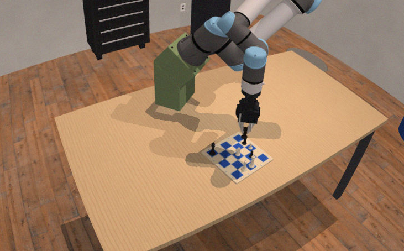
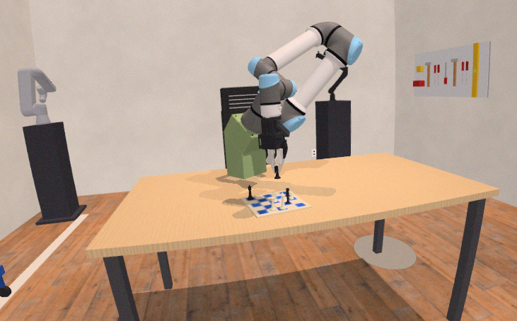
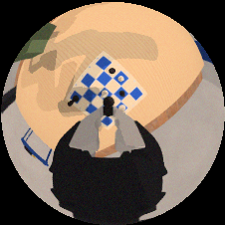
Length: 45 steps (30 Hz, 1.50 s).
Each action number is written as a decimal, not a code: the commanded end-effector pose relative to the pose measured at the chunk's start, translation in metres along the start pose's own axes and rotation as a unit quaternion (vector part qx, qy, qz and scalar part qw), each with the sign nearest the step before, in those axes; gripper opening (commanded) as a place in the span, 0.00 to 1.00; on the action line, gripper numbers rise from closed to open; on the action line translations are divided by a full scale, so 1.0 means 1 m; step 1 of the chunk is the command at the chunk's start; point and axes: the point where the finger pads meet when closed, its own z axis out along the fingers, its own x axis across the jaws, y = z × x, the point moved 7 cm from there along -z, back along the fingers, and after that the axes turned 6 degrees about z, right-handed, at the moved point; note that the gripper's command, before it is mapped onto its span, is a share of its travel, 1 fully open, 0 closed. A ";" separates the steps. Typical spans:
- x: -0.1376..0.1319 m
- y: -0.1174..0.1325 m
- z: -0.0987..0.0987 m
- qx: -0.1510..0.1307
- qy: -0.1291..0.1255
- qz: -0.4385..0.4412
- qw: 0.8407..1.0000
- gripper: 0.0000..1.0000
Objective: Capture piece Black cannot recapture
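My gripper is shut on a black piece, held upright above the board's far side. The board lies on the table. A tall black piece stands near its left corner. A black piece stands near the far edge, beside a small white piece. Another black piece stands right of a white piece. Two taller white pieces stand nearer the front.
The green arm base stands on the table behind and left of the board. The arm's shadows fall across the table and the board's left side. The table's front edge is beyond the board's near corner.
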 end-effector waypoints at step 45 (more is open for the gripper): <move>-0.029 0.062 0.001 0.000 0.003 0.750 0.662 0.00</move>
